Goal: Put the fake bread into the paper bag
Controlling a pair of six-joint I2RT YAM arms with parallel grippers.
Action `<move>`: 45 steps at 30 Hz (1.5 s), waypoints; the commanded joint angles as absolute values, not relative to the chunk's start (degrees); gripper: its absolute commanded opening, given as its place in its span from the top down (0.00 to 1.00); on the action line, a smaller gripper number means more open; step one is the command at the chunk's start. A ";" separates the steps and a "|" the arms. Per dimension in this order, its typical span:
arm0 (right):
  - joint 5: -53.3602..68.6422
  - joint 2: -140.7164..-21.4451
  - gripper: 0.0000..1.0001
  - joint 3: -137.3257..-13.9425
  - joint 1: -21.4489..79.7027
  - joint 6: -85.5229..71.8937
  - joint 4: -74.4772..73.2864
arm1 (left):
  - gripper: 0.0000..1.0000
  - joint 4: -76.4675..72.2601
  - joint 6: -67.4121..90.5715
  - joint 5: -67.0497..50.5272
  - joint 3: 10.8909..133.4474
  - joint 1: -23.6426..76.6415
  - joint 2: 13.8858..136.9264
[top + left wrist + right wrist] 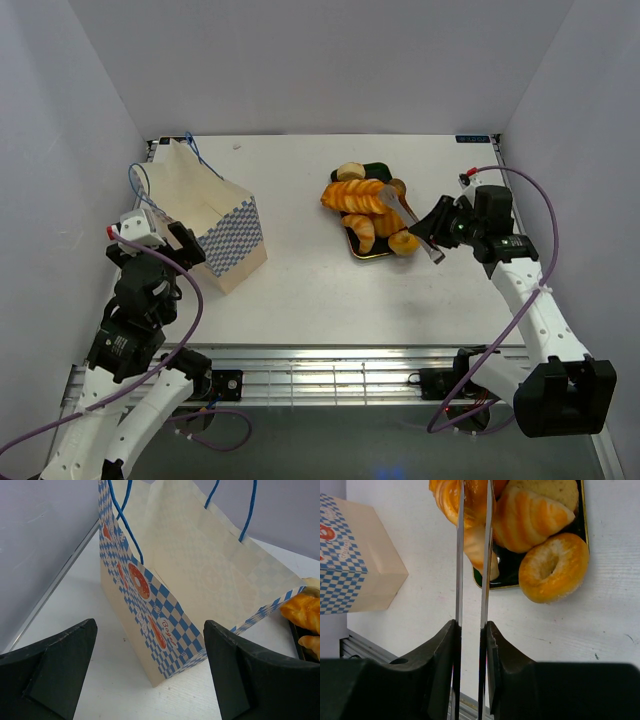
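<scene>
Grasping step: right gripper (472,626) squeezes tongs (459,555) onto a bread piece (473,542); next, lift and carry left to the paper bag (215,228).

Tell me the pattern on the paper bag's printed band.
Blue-and-white checks, with orange-red doughnut prints, on the paper bag. Shows best in the left wrist view.
</scene>
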State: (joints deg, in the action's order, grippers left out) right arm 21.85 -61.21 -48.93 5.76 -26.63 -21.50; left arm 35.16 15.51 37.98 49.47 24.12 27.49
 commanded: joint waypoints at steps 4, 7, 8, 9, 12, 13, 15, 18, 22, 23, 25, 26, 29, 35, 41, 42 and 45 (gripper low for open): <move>28.74 -60.56 0.92 -59.23 5.98 -26.89 -17.32 | 0.02 35.68 14.94 40.25 53.26 24.26 26.54; 28.92 -60.82 0.92 -62.57 5.98 -26.63 -17.58 | 0.02 35.77 14.77 40.43 53.44 24.26 26.37; 29.00 -60.99 0.92 -63.36 5.89 -26.54 -18.01 | 0.10 35.68 14.59 40.26 53.52 24.26 26.28; 29.44 -61.08 0.92 -64.07 5.98 -26.46 -18.02 | 0.13 35.77 14.24 39.30 53.44 24.26 26.19; 30.67 -61.26 0.92 -66.26 5.98 -26.63 -17.93 | 0.09 36.12 14.85 40.33 53.35 24.26 25.93; 31.11 -61.35 0.92 -67.40 5.98 -26.63 -17.84 | 0.04 36.65 15.90 40.95 53.52 24.26 25.84; 31.99 -61.52 0.92 -68.72 5.98 -26.63 -17.67 | 0.02 37.09 16.17 41.83 53.70 24.26 25.75; 32.95 -61.70 0.92 -71.71 6.15 -26.46 -17.32 | 0.02 37.79 16.87 42.97 54.49 24.26 25.49; 34.80 -62.31 0.92 -76.19 7.20 -26.54 -15.92 | 0.02 38.41 18.19 43.77 55.98 24.26 24.35; 35.07 -62.49 0.92 -77.59 7.64 -26.63 -15.56 | 0.02 38.50 18.45 44.03 56.86 24.26 24.08; 34.63 -62.58 0.92 -78.92 9.91 -26.54 -14.51 | 0.02 38.67 19.16 44.38 57.48 24.26 23.03; 34.28 -62.67 0.92 -79.45 11.15 -26.28 -14.24 | 0.02 38.67 19.16 44.30 57.74 24.26 22.77; 31.38 -63.19 0.92 -81.21 17.56 -24.88 -13.10 | 0.02 38.93 18.99 44.30 58.88 24.26 21.97; 25.85 -65.03 0.92 -83.05 30.04 -23.29 -9.50 | 0.02 40.78 19.16 44.30 61.61 24.26 22.15; 18.82 -68.81 0.92 -86.56 40.33 -18.73 -9.84 | 0.02 41.40 18.28 44.47 63.10 24.26 22.06; 16.98 -69.43 0.92 -86.92 42.52 -17.59 -10.02 | 0.02 41.40 18.19 44.47 63.11 24.26 21.97; 13.12 -72.24 0.92 -88.24 45.43 -16.18 -9.84 | 0.02 41.57 17.67 44.65 62.84 24.26 21.89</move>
State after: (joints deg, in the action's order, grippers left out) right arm 19.38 -71.09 -84.27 42.72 -19.55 -15.42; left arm 40.34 18.46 44.18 61.78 24.12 21.61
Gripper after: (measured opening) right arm 0.333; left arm 0.979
